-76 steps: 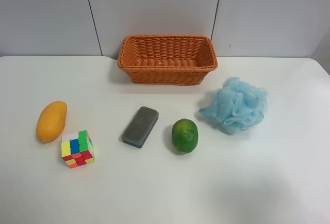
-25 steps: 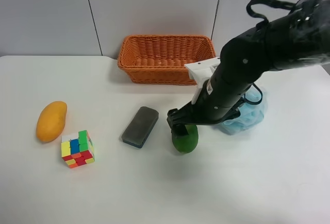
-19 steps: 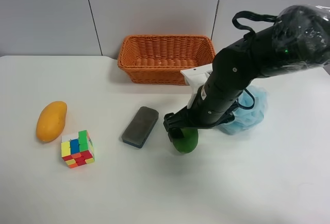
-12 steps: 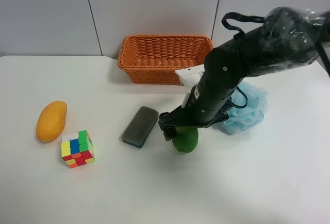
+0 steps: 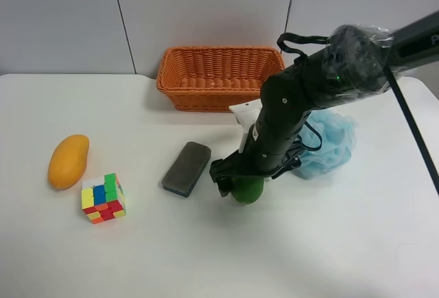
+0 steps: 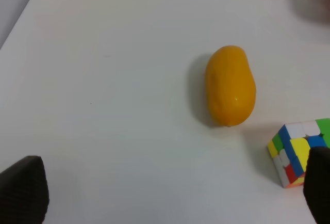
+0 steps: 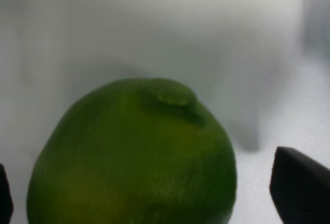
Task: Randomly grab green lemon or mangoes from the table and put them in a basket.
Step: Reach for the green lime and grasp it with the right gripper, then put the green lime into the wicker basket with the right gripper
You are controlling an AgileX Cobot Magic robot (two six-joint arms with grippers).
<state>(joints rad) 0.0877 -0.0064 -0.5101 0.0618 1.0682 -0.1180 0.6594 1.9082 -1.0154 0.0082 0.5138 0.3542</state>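
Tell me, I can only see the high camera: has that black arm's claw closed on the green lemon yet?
Observer: Not yet. The right wrist view shows the right claw open, with white table visible between one finger and the green lemon.
Operator: Is there another arm? I see none.
Observer: Yes. The left wrist view shows the left claw open above the table, with the mango and a Rubik's cube in its view.

Green lemon (image 5: pixel 248 190), orange-yellow mango (image 5: pixel 68 161), orange-brown woven basket (image 5: pixel 221 99) — white table (image 5: pixel 206 257).
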